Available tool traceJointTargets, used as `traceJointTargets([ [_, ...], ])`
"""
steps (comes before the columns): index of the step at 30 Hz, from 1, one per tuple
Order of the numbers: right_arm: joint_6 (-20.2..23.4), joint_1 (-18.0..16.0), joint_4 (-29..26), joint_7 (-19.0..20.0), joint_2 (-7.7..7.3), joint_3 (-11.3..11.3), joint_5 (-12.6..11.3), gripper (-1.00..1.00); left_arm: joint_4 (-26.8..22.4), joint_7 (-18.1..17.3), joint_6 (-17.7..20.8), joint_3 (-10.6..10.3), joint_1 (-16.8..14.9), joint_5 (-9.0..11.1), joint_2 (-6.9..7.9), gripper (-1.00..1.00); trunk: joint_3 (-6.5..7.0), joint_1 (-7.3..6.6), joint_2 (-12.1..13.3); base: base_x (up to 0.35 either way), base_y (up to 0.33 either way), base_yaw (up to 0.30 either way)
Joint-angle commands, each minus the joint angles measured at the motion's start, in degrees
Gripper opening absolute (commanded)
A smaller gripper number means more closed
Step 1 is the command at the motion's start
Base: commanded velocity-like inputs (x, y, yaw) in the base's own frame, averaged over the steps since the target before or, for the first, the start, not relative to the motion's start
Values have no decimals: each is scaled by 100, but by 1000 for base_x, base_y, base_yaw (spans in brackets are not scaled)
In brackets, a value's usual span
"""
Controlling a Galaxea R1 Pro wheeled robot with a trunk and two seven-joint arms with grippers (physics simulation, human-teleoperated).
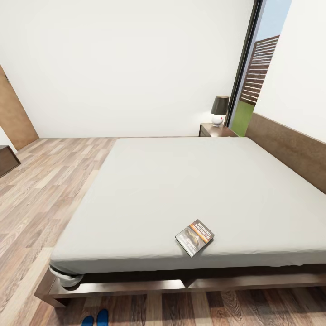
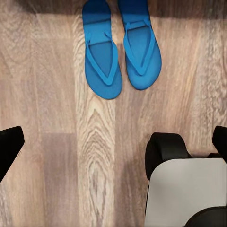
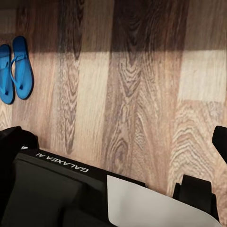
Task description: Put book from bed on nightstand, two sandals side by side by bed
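Note:
The book (image 1: pixel 194 237) lies flat on the grey mattress of the bed (image 1: pixel 181 190), close to its near edge. A dark nightstand (image 1: pixel 216 130) stands at the bed's far corner beside the headboard. The heels of the two blue sandals (image 1: pixel 96 319) show on the floor in front of the bed frame. In the left wrist view one sandal (image 2: pixel 101 56) and the other sandal (image 2: pixel 139 47) lie side by side on the planks, apart from my left gripper (image 2: pixel 115 144), which is open and empty. The pair of sandals (image 3: pixel 15 71) also lies off to the side of my open right gripper (image 3: pixel 116 139).
A lamp (image 1: pixel 219 110) with a dark shade stands on the nightstand. A tall window (image 1: pixel 253 77) is behind it. A wooden door (image 1: pixel 16 117) and a dark cabinet (image 1: pixel 7 159) are at the far left. My own base (image 2: pixel 184 189) sits close to the sandals.

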Motion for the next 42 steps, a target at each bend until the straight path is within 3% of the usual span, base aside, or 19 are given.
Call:
traceJointTargets([
  [1,-25,-4,5,57,2,-40,44,100,-41,-30,77,30,0,25,0,100,-5,-1,-2,0,0,0],
  [42,-25,-4,4,54,1,-40,42,100,-58,-29,131,42,-2,25,10,100,-5,-1,-2,0,0,0],
])
